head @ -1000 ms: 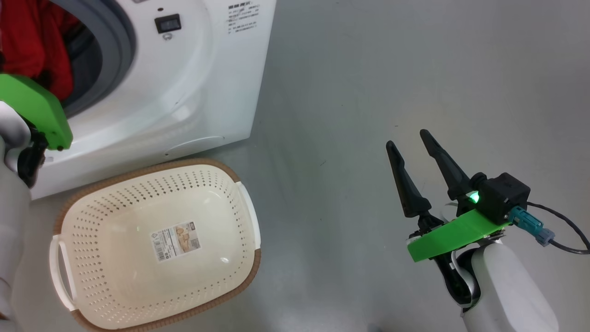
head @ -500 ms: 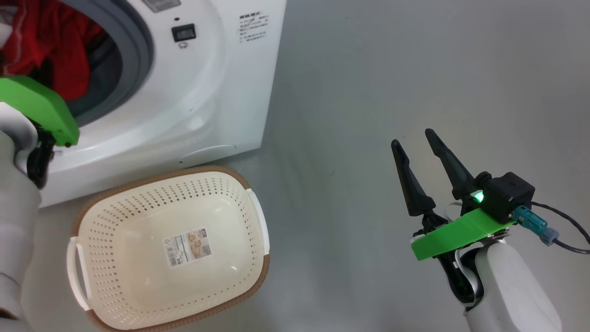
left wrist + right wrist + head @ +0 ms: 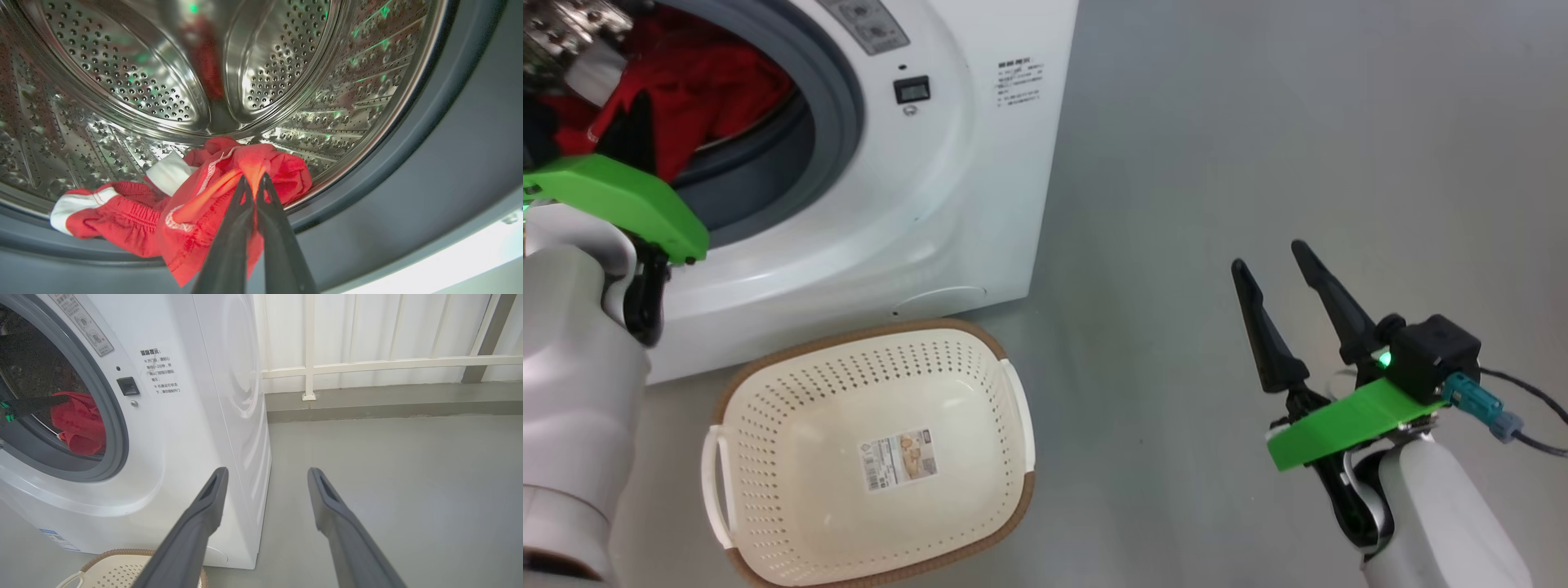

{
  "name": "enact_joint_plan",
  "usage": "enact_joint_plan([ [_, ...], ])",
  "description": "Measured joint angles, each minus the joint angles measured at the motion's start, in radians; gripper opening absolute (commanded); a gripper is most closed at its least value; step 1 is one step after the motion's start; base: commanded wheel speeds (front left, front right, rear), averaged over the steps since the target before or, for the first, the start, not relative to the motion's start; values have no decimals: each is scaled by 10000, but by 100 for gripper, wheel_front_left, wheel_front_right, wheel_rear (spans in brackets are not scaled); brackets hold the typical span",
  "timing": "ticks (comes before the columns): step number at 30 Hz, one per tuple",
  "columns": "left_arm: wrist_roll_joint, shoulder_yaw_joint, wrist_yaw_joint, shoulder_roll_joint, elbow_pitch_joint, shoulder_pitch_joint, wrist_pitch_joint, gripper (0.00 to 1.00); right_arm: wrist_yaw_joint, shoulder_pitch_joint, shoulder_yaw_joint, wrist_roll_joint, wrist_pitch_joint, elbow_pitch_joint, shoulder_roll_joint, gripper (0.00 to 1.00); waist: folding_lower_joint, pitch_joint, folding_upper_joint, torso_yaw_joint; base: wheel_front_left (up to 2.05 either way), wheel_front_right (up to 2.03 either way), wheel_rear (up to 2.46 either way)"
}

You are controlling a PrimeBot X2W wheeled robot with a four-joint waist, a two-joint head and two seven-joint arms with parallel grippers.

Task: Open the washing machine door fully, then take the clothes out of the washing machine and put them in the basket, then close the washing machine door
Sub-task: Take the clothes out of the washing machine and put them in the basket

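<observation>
- Where the washing machine (image 3: pixel 947 188) stands open, clothes (image 3: pixel 204 212) are clamped inside by the left gripper (image 3: pixel 255 179).
- The right gripper (image 3: pixel 1269 256) is held spread wide, well apart from the basket (image 3: pixel 849 335).

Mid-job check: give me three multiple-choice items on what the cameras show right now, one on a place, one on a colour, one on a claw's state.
1. Where does the basket stand?
A. On the floor in front of the washing machine.
B. On top of the machine.
C. Inside the drum.

2. What colour are the clothes that the left claw pinches?
A. Blue.
B. Black.
C. Red with white trim.

3. How is the right claw?
A. Shut on cloth.
B. Open, holding nothing.
C. Shut, holding nothing.

Answers:
1 A: the head view shows it on the floor below the machine's front.
2 C: the left wrist view shows red cloth with white trim clamped in it.
3 B: the head view shows it spread wide with nothing in it.
</observation>
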Motion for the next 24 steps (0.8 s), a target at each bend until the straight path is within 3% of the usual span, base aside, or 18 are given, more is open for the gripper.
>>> enact_joint_plan([
  [10,888,1597,640,199,-3371,1979,-10,0,0,531,-73,0,0,25,-190,100,0,-604,0,375,0,0,0],
  [24,2255,3428,880,-153,-7131,4394,-10,0,0,652,-265,0,0,19,-311,100,0,-959,0,868,0,0,0],
])
